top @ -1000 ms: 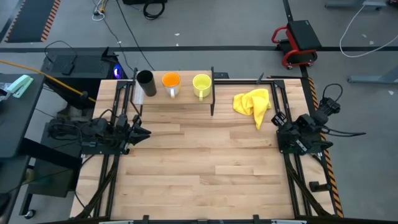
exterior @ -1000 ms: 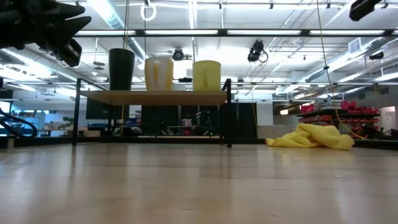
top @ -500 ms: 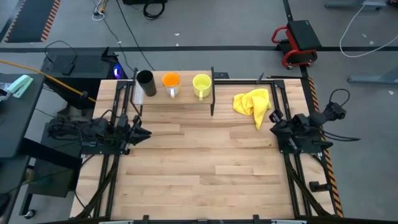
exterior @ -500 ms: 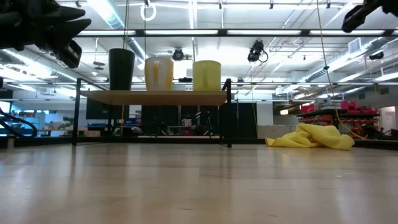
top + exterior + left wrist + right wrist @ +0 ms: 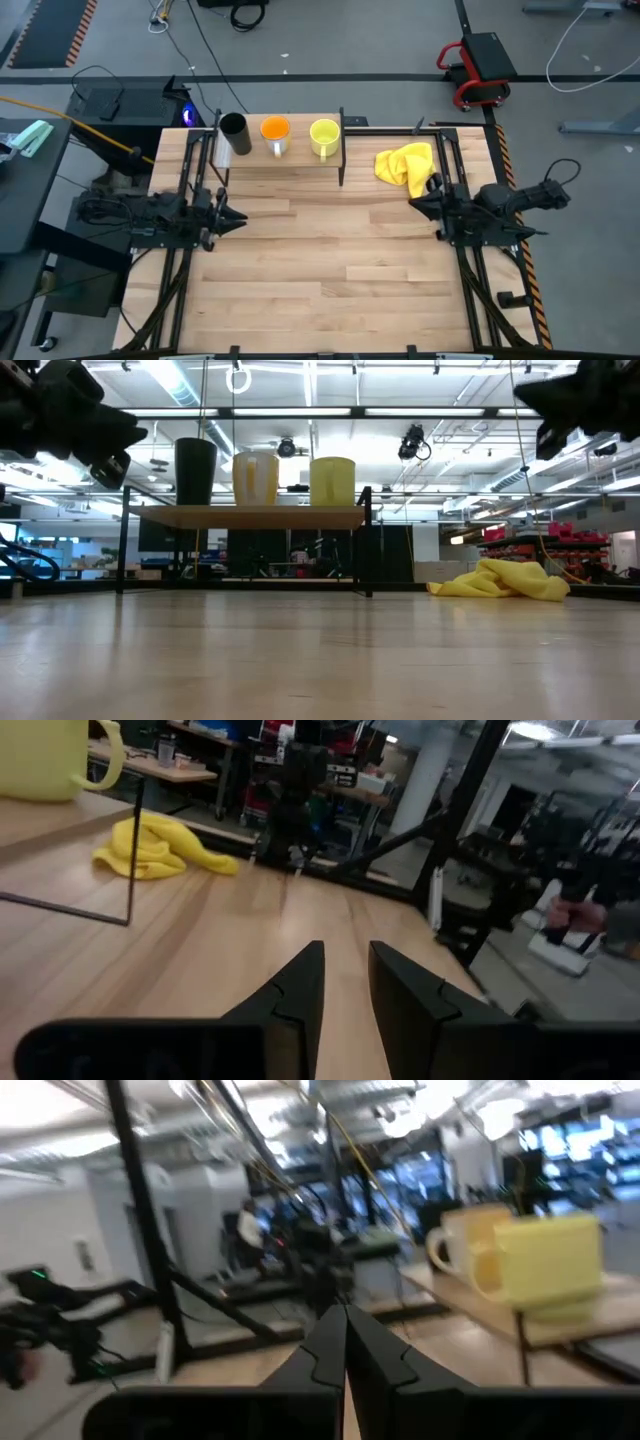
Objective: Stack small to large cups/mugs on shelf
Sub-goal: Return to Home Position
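Versus one second ago: right gripper (image 5: pixel 414 204) has swung round to point left, just below the crumpled yellow cloth (image 5: pixel 405 164); fingers pressed together, empty. Left gripper (image 5: pixel 237 216) barely shifted at the table's (image 5: pixel 320 275) left side; fingers narrowly apart, empty. On the flat pale-wood shelf (image 5: pixel 300 160) with thin black posts, an upright row: tall black cup (image 5: pixel 233 128), orange mug (image 5: pixel 275 130), yellow mug (image 5: pixel 324 133).

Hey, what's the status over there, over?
Left gripper, right gripper empty, at table sides. Black cup, orange mug, yellow mug on shelf. Cloth lies aside.
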Robot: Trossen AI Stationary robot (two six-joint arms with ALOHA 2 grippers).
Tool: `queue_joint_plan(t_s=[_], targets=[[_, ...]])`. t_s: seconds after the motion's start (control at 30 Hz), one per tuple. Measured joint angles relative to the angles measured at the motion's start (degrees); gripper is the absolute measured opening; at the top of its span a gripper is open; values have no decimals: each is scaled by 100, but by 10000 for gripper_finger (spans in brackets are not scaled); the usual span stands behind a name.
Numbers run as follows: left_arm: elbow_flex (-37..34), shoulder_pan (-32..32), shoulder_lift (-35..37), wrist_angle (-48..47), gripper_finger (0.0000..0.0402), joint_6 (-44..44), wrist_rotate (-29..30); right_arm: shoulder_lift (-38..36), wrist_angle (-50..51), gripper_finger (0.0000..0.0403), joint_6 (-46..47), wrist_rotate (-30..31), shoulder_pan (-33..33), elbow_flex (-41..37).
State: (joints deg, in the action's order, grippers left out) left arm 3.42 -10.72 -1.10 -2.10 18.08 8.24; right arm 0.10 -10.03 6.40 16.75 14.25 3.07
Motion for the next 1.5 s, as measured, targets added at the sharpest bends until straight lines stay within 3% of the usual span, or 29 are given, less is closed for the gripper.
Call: queue_joint_plan(t_s=[0.5,1.5], targets=[[7,0,0,-351,93,-536,4,0,1210,13,63,15,-440,0],[4,0,0,-358,86,-531,4,0,1205,13,53,13,-438,2]])
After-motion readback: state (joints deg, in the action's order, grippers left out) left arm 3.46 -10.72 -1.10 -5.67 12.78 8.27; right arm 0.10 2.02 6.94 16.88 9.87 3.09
